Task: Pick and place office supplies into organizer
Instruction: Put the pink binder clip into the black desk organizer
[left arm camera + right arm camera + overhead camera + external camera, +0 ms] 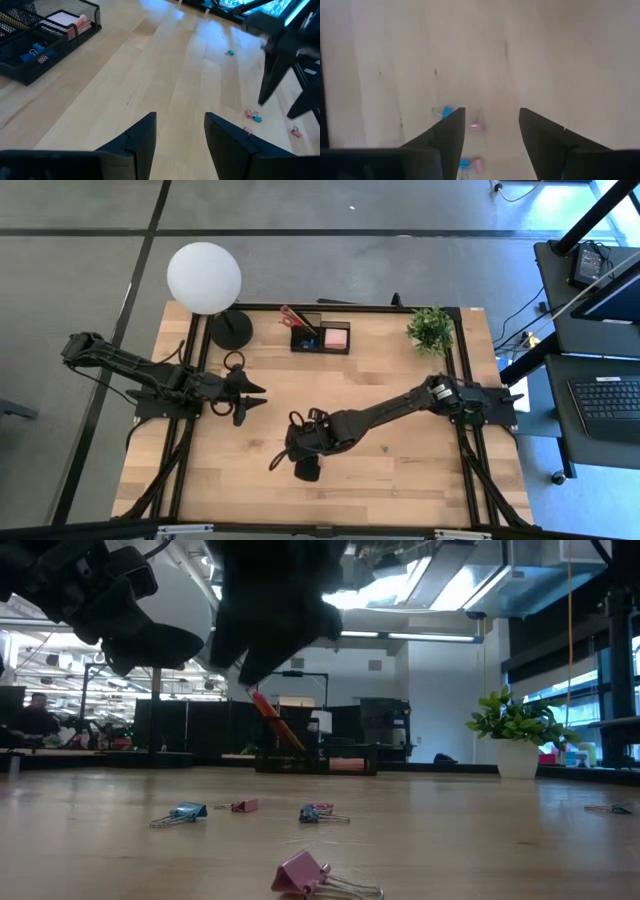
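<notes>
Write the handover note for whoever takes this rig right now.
Left pincer: open, empty, waiting over the table's left side.
Right pincer: open, empty, hanging above loose binder clips near the table's front middle.
Organizer: at the back edge, already holding red-handled scissors, a pink sticky-note pad and a blue clip.
Left to do: several clips lie on the wood, among them a pink clip nearest the front, a blue clip and more beyond.

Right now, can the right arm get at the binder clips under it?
Probably yes: the right gripper hangs open above the binder clips on bare table, nothing between. The left gripper waits aside.
</notes>
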